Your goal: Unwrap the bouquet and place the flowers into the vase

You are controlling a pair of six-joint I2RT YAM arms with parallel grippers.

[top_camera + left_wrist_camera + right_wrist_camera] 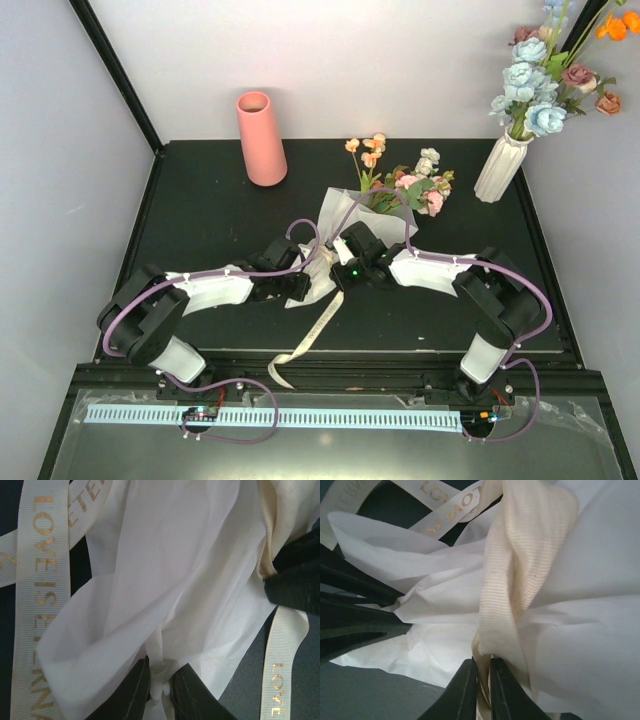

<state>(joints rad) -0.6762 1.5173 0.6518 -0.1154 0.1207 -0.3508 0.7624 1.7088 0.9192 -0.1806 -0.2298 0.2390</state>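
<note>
The bouquet (385, 200) lies in the middle of the black table, its pink, peach and cream flowers (412, 184) pointing to the far right. Its white paper (165, 580) is pinched between the fingers of my left gripper (161, 682), which is shut on a fold of it. My right gripper (483, 672) is shut on the cream ribbon (505, 580) where it wraps the paper. The two grippers (297, 283) (343, 268) meet at the bouquet's stem end. The salmon-pink vase (262, 138) stands upright at the far left, apart from both arms.
A white ribbed vase (500, 166) holding blue, mauve and orange flowers (545, 80) stands at the far right. A loose tail of ribbon (308, 338) with gold lettering trails toward the table's near edge. Black frame posts run along both sides.
</note>
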